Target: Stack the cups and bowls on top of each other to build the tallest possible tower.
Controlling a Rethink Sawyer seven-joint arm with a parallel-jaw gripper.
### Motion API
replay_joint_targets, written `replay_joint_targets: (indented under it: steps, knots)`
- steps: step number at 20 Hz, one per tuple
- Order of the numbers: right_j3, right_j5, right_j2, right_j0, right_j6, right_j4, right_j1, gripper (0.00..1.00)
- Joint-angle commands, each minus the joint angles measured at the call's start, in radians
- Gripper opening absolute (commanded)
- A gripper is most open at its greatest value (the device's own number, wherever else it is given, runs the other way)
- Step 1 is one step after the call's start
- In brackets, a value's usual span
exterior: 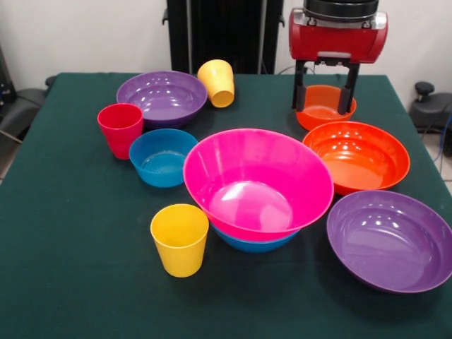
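Note:
My gripper [323, 109] hangs at the back right, open, its two black fingers [300, 86] set wide over a small orange bowl [325, 113]. I cannot tell whether they touch it. A big pink bowl [258, 180] sits nested in a blue bowl [254, 244] at the table's middle. A larger orange bowl [357, 157] stands right of it, and a purple bowl [390, 240] at the front right. Another purple bowl [162, 97], a tilted yellow cup [217, 82], a red cup [120, 129], a second blue bowl [162, 157] and an upright yellow cup [179, 239] stand on the left.
Everything stands on a dark green table [70, 282]. The robot's black pedestal [222, 32] is at the far edge. Dark objects lie off the table at the left [18, 106] and right [431, 106] edges.

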Motion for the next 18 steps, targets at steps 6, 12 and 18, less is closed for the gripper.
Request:
replay_joint_targets:
  steps: [6,12,18]
  knots:
    - [0.094,-0.032,0.030,0.038,0.056,-0.065,0.078,1.00]
    - [0.096,-0.039,0.027,0.046,0.064,-0.063,0.085,1.00]
    - [0.089,-0.049,0.010,0.073,0.085,-0.066,0.103,1.00]
